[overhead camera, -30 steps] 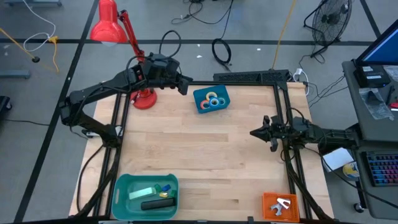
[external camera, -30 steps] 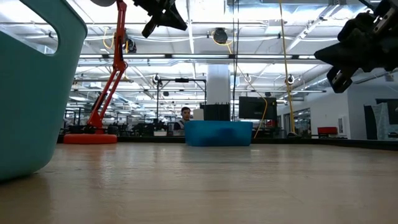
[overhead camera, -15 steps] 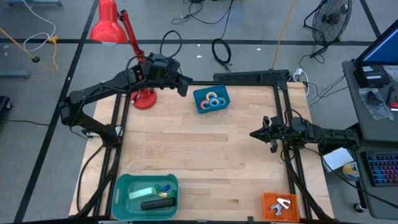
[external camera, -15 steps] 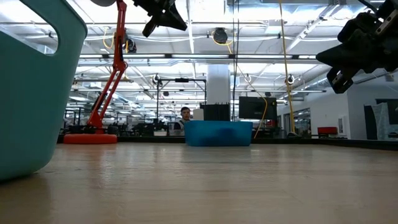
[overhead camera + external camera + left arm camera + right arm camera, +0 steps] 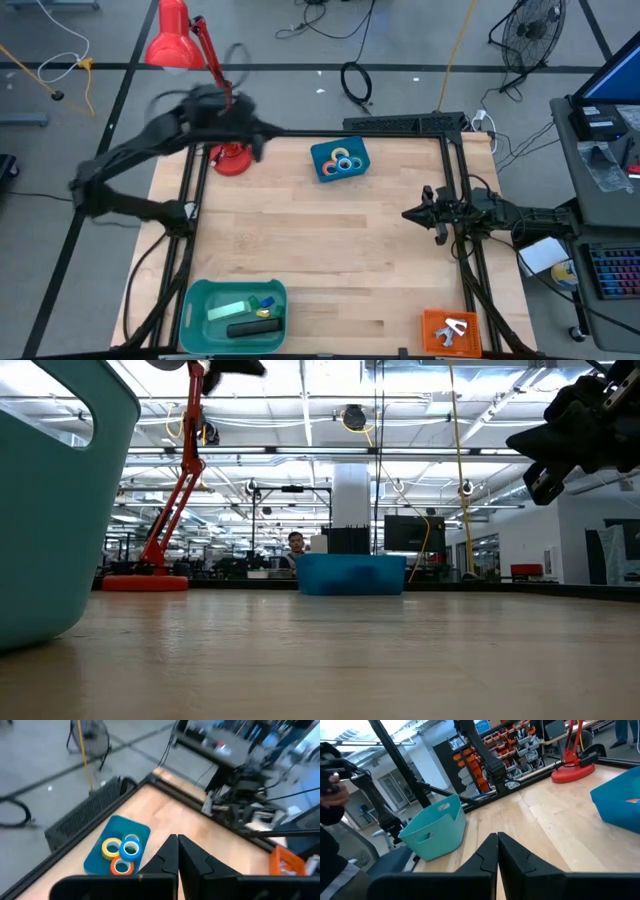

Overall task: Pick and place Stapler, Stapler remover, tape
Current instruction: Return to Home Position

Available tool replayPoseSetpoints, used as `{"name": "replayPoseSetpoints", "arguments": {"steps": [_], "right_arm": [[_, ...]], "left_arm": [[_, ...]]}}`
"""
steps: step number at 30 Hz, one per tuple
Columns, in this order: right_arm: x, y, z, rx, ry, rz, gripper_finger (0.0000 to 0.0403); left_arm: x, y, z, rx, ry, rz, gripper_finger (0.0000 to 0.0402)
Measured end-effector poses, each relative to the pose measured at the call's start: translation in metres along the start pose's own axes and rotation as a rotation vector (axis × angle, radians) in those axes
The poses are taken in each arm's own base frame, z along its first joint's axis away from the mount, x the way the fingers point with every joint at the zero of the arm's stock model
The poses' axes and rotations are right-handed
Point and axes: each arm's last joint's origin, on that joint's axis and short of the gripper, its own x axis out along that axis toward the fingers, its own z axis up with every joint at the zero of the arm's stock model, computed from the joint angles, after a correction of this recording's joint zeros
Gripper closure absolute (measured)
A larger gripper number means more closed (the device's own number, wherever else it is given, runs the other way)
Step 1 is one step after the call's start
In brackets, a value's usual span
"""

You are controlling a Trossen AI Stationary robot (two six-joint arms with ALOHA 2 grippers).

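The stapler (image 5: 253, 328) lies in the near teal bin (image 5: 196, 299). Midway, the right gripper (image 5: 408, 213) hovers closed, empty. At the bench's (image 5: 300, 245) far edge the tape (image 5: 342, 159) sits in the blue bin (image 5: 324, 173), with the left gripper (image 5: 177, 838) near it, closed and empty.

No text, label or number is legible — anywhere.

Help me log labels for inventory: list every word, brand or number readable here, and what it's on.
No text can be read. The blue bin, green bin and orange bin show no print; anything on the screen or the shelf bins is too small or blurred.
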Motion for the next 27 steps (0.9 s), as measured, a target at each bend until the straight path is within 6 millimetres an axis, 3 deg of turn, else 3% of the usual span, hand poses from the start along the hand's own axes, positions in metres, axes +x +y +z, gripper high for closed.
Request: {"name": "replayPoseSetpoints", "arguments": {"steps": [3, 7, 11, 14, 19, 27], "right_arm": [[0.000, 0.000, 0.000, 0.000, 0.000, 0.000, 0.0400], [0.000, 0.000, 0.000, 0.000, -0.003, 0.001, 0.0401], [0.000, 0.000, 0.000, 0.000, -0.004, 0.001, 0.0399], [0.000, 0.000, 0.001, -0.001, -0.006, 0.001, 0.0400], [0.000, 0.000, 0.001, -0.001, -0.007, 0.002, 0.0399], [0.000, 0.000, 0.001, -0.001, -0.007, 0.002, 0.0401]], "left_arm": [[-0.038, -0.001, -0.021, -0.016, -0.096, -0.013, 0.0400], [-0.067, 0.005, -0.073, -0.155, -0.190, -0.065, 0.0400], [-0.073, 0.012, -0.129, -0.221, -0.212, -0.152, 0.0401], [-0.079, 0.017, -0.158, -0.239, -0.252, -0.129, 0.0401], [-0.090, 0.023, -0.187, -0.170, -0.310, -0.094, 0.0401], [-0.094, 0.031, -0.223, -0.127, -0.234, -0.081, 0.0401]]}}
